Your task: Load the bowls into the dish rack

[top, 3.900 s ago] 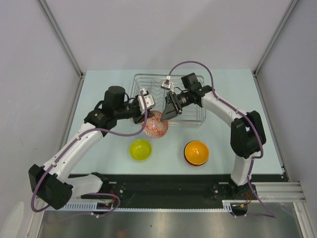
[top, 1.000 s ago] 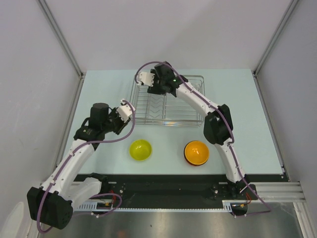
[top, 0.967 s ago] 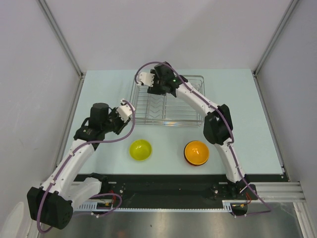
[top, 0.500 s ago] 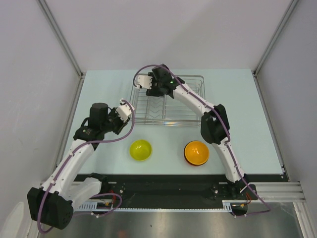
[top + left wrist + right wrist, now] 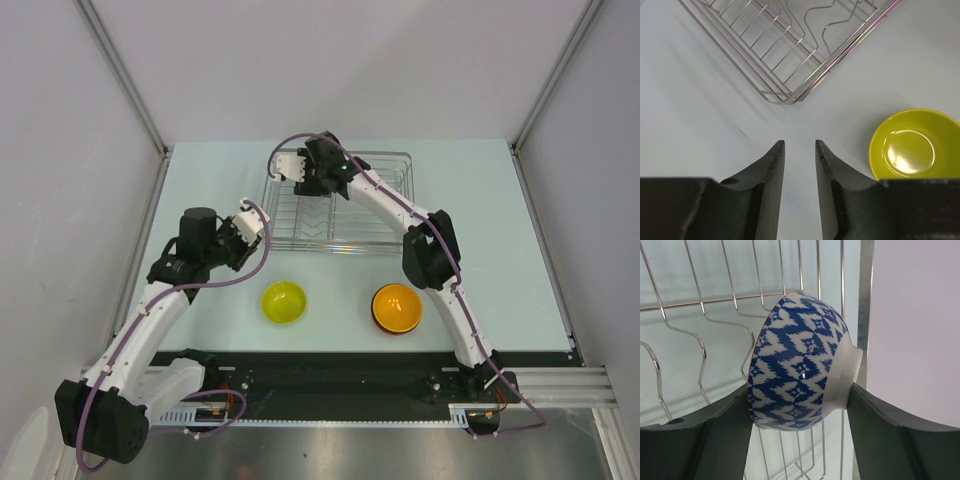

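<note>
**Blue-patterned bowl [image 5: 795, 360]: held on edge over the far left corner of the dish rack [image 5: 372, 216].**
Your right gripper [image 5: 799, 415] clamps it rim to base, likely so it can slot upright between the wires. It looks not yet released. Your left gripper [image 5: 799, 160], jaws narrow and empty, waits off the rack's near left corner, near the yellow bowl [image 5: 283, 301]. Four seconds ago both grippers met at the rack's near edge. The orange bowl [image 5: 397, 307] is unmoved.

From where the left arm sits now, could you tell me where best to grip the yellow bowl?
Probably its rim, from above: the yellow bowl sits upright and open, so the left gripper can put one finger inside the wall, one outside.
</note>
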`<action>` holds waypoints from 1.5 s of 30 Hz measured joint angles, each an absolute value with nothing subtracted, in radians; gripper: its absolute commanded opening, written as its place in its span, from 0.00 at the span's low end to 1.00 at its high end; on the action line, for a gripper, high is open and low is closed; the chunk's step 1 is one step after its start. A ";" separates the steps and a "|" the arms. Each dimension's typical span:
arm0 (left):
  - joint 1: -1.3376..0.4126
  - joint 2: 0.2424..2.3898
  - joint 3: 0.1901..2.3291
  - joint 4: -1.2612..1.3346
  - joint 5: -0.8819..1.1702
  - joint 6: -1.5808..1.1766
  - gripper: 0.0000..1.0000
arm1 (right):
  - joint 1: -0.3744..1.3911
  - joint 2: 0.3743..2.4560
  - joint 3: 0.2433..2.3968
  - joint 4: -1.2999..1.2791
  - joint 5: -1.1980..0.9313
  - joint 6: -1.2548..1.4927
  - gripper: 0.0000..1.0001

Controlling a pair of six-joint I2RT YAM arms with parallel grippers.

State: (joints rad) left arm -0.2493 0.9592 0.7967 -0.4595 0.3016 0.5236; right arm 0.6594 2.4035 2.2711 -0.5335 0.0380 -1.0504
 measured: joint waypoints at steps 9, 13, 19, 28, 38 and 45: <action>-0.246 0.959 0.797 -0.467 0.310 0.522 0.36 | 0.660 2.428 2.272 -0.531 0.038 -1.053 0.14; -0.245 0.959 0.797 -0.467 0.319 0.522 0.36 | 0.660 2.429 2.272 -0.526 0.037 -1.054 0.33; -0.245 0.959 0.797 -0.467 0.321 0.521 0.36 | 0.661 2.429 2.272 -0.525 0.038 -1.056 0.59; -0.245 0.959 0.797 -0.467 0.322 0.519 0.36 | 0.665 2.429 2.272 -0.509 0.043 -1.072 0.88; -0.245 0.959 0.797 -0.467 0.326 0.513 0.38 | 0.670 2.429 2.280 -0.440 0.058 -1.079 0.95; -0.244 0.959 0.797 -0.474 0.327 0.525 0.74 | 0.672 2.427 2.284 -0.458 0.062 -1.067 0.97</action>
